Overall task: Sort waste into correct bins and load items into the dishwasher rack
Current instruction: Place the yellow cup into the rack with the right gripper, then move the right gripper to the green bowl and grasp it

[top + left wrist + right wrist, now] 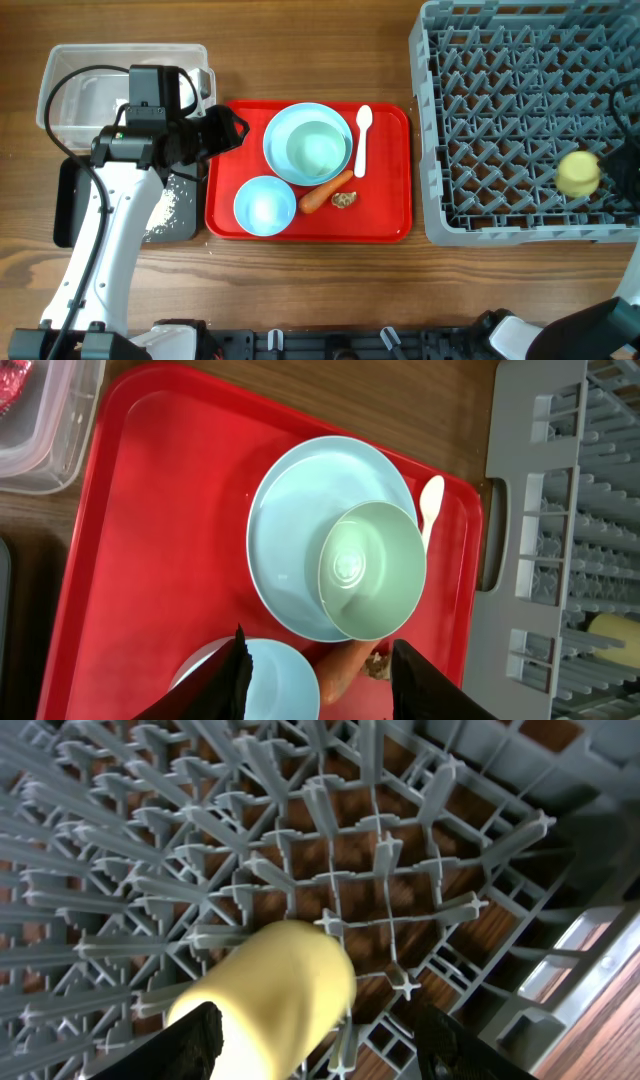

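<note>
- Two grippers, both with jaws apart and nothing clamped: left gripper [320, 648] hangs over the upper left edge of the red tray [150, 540]; right gripper [318, 1015] straddles the yellow cup [270, 988].
- Yellow cup: lower centre of the right wrist view, lying among the pegs of the grey rack [400, 870]. Probably light, stiff, smooth plastic; take across the body. Its mouth is blurred, as is any contact with the finger at lower left.
- Carrot [340, 672]: bottom centre of the left wrist view, below the gap between the fingers, against the light blue bowl [280, 678]. Likely firm, tapered, apt to roll; grip at mid-length. Largely in view.
- Brown lump [343, 200]: just right of the carrot; small, possibly crumbly; material unclear.
- Green bowl [372, 568]: mid-frame, sitting on the blue plate [290, 530]. Rigid, slick; pinch at the rim.
- Spoon [431, 505]: right of the plate; thin, flat, awkward to lift.
- Clear tub [50, 450]: upper left; red wrapper [12, 378] barely shows, other contents hidden.
- Rice scraps [160, 210]: on the black tray [70, 215], partly under the arm.
</note>
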Controlling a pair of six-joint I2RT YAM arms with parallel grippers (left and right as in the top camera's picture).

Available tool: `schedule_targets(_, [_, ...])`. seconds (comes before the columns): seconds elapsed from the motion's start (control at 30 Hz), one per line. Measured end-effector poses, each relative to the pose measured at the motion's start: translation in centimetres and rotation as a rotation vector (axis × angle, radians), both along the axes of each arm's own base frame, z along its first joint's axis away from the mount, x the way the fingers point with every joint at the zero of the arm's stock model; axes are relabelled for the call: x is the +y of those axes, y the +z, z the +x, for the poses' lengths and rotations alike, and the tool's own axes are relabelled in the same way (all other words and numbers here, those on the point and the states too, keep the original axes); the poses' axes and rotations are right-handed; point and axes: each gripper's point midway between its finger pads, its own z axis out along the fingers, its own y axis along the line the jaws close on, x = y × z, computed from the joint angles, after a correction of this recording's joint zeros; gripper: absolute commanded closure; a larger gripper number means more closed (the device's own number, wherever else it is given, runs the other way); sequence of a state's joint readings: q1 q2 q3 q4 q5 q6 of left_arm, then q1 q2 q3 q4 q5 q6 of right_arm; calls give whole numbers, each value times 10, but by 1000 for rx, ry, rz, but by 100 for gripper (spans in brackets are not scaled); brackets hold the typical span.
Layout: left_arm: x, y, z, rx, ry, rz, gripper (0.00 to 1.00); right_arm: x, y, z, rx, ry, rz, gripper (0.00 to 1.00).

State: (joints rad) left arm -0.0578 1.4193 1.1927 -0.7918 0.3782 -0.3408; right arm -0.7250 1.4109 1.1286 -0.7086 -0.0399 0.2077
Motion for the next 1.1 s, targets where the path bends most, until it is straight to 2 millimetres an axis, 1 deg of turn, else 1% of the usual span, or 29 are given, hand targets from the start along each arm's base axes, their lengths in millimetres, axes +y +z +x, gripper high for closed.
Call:
schedule_targets(0.13, [0, -1, -2, 11, 0, 1, 54, -1, -1, 0, -4, -11, 6, 30])
schedule_targets(0.27, [0, -1, -2, 12, 0, 1, 53, 4, 2, 8, -41, 13, 29, 31])
schedule_targets(0.33, [0, -2, -3, 13, 0, 1, 50, 10, 3, 14, -72, 40, 56, 31])
schedule_targets(0.43, [0, -2, -2, 10, -5, 4, 43, 27, 10, 30, -160, 124, 128, 29])
schedule_targets(0.47, [0, -2, -2, 9, -6, 5, 42, 34, 12, 36, -187, 159, 151, 28])
schedule_targets(0.53, [0, -2, -2, 9, -6, 4, 42, 55, 19, 49, -243, 248, 201, 28])
schedule_targets(0.6, [0, -2, -2, 9, -5, 5, 42, 80, 27, 60, -284, 348, 236, 28])
schedule_targets(0.67, [1, -2, -2, 10, -3, 8, 42, 110, 37, 70, -315, 457, 256, 28])
schedule_targets(0.7, [2, -2, -2, 9, -1, 11, 42, 130, 43, 76, -329, 526, 258, 28])
schedule_targets(0.73, [2, -2, -2, 9, 1, 14, 42, 140, 46, 78, -337, 561, 262, 28])
schedule_targets(0.77, [3, -2, -2, 9, 3, 18, 41, 178, 57, 83, -358, 688, 264, 28])
schedule_targets(0.83, [5, -4, -3, 15, 11, 31, 41, 214, 64, 87, -366, 803, 260, 30])
schedule_targets(0.87, [6, -5, -3, 20, 14, 38, 41, 244, 67, 88, -369, 896, 262, 32])
schedule_targets(0.93, [14, -10, -6, 40, 37, 78, 37, 291, 67, 87, -360, 1032, 263, 32])
schedule_targets(1.0, [22, -15, -12, 69, 58, 121, 35, 322, 68, 85, -358, 1121, 245, 31])
schedule_targets(1.03, [27, -18, -15, 87, 72, 149, 34, 342, 67, 84, -352, 1174, 232, 28])
schedule_targets(1.07, [31, -20, -16, 95, 82, 169, 33, 362, 64, 81, -342, 1227, 217, 27])
schedule_targets(1.1, [37, -22, -18, 107, 97, 198, 32, 377, 60, 79, -330, 1263, 215, 26])
